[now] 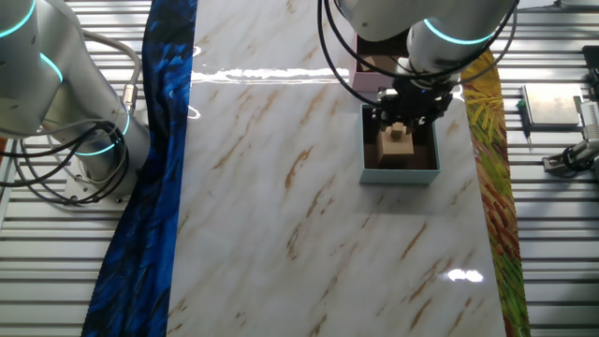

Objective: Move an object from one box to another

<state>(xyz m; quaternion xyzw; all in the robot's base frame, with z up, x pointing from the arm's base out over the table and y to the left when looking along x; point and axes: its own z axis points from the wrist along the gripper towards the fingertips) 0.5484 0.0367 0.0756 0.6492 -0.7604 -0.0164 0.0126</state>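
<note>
The small box with pale grey-blue walls and dark brown lining (401,173) sits at the right of the marble table. A light wooden block (397,143) is inside it. My black gripper (404,114) hangs straight down over the far half of this box, its fingertips right at the top of the block. I cannot tell whether the fingers are closed on the block. The pink-walled box (361,82) stands just behind, mostly hidden by my arm.
A blue patterned cloth (154,168) runs along the table's left edge and a yellow-green patterned one (494,159) along the right. A second white robot arm (65,84) stands at the left. Dark tools (552,108) lie on the slatted bench at the right.
</note>
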